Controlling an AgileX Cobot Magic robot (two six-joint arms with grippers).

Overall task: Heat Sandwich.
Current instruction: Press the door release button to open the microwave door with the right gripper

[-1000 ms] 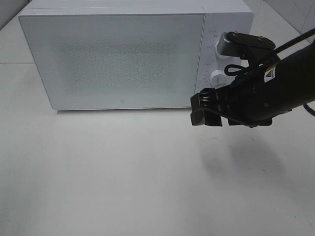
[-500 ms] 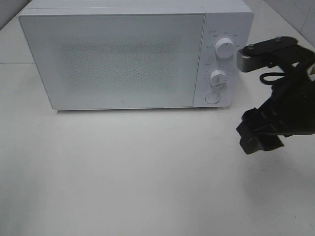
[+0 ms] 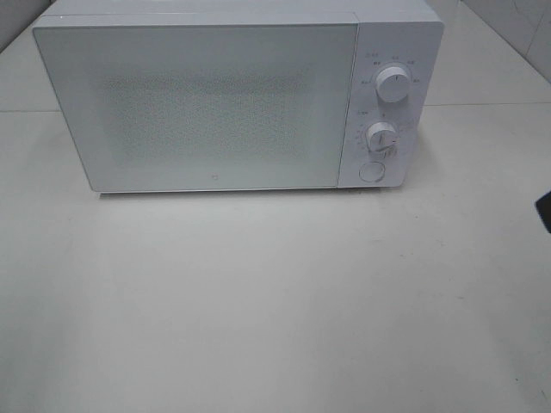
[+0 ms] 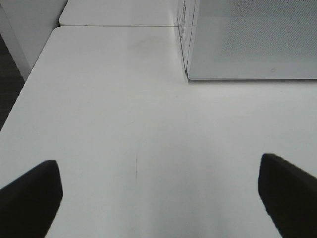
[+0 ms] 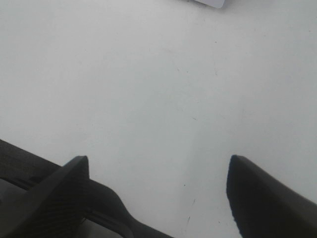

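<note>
Gaping empty at the right pincer (image 5: 166,188), just drawn off the microwave (image 3: 413,34) dials (image 3: 393,86); same at the left pincer (image 4: 159,191), over bench (image 3: 258,301). No sign of the sandwich: presumably behind the shut door (image 3: 198,103), timer likely set.

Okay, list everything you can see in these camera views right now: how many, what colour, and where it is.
microwave: one, white, door shut, at the back of the table
dial knobs: two, white, on the microwave's control panel right of the door, upper knob above lower knob
round button: one, white, just below the lower knob
table: one, white, under the microwave
left gripper: one, black, open, nothing between its fingers, over bare table left of the microwave
right gripper: one, black, open, nothing between its fingers, over bare table
</note>
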